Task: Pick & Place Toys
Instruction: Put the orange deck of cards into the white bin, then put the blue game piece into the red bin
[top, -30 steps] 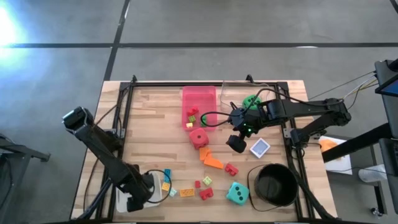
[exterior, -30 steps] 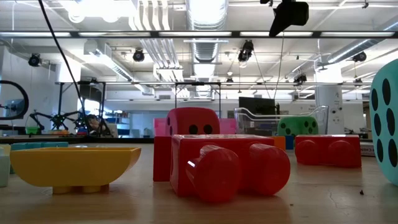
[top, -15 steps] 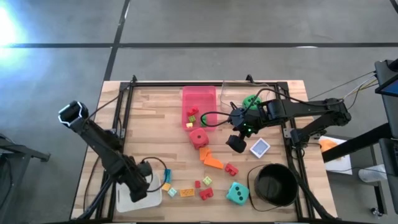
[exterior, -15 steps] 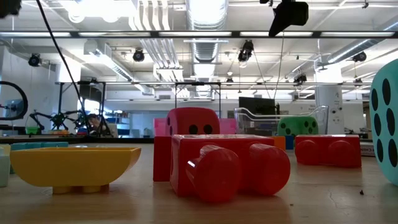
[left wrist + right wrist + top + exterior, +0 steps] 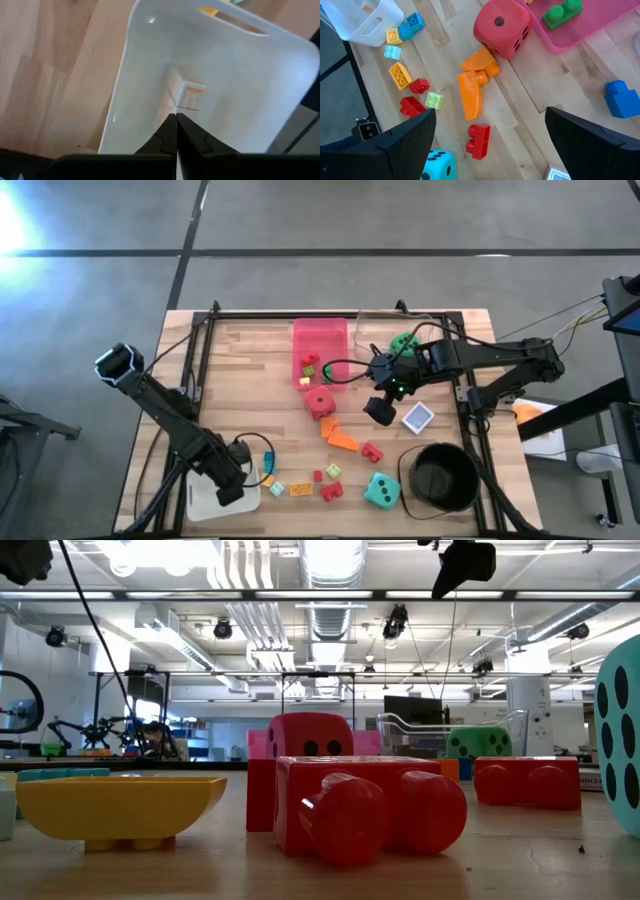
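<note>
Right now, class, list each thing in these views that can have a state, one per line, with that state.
left gripper: shut, over the white bin
right gripper: open, holding nothing
white bin: upright
pink tray: holds small bricks
black bucket: upright, looks empty
red die: resting beside the tray

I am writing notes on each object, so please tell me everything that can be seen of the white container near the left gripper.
The white container looks like smooth, glossy plastic, with rounded corners and a slot handle cut near one rim. It stands at the table's front left corner, upright and open at the top. The left gripper reaches inside it with its fingers shut. A small pale piece with an orange edge lies on its bottom. Small yellow and blue bricks lie on the wood just outside its handle end; whether they touch it is unclear.
</note>
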